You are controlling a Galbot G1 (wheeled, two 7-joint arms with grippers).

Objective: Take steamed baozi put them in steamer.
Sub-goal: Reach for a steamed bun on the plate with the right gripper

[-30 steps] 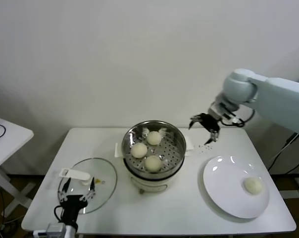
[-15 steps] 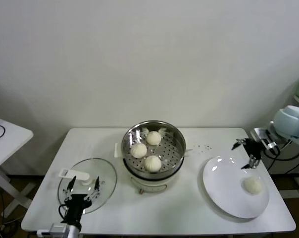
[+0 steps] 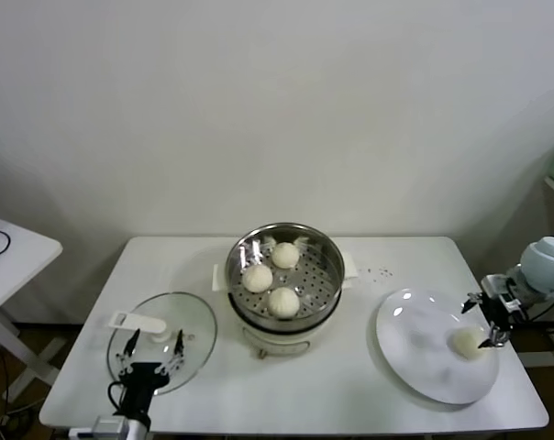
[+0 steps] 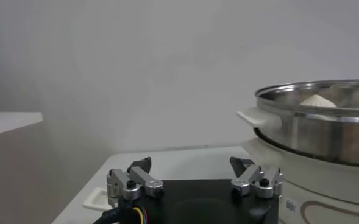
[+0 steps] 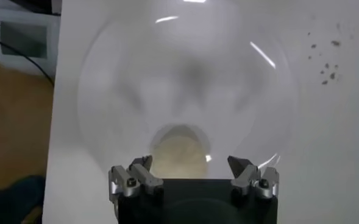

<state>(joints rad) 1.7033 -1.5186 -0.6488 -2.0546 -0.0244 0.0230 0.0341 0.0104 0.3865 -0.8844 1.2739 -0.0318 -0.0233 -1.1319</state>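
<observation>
The steamer (image 3: pixel 286 240), a shiny steel pot on a cream base, stands mid-table with three off-white baozi (image 3: pixel 283 301) on its perforated tray. A fourth baozi (image 3: pixel 468 342) lies on the white plate (image 3: pixel 415 353) at the right. My right gripper (image 3: pixel 487 321) is open, just right of and above that baozi; in the right wrist view the baozi (image 5: pixel 179 152) shows between the spread fingers, with the gripper (image 5: pixel 191 164) above it. My left gripper (image 3: pixel 152 343) is open and empty over the glass lid. The steamer's rim (image 4: pixel 316 94) shows in the left wrist view.
A round glass lid (image 3: pixel 181 321) with a white handle (image 3: pixel 138 322) lies flat at the front left of the table. A second white table (image 3: pixel 6 247) stands at the far left. Dark specks (image 3: pixel 381 271) dot the table right of the steamer.
My right gripper has swung from beside the steamer across to the right, lowering to the baozi on the plate. The left gripper has shifted only slightly over the lid.
</observation>
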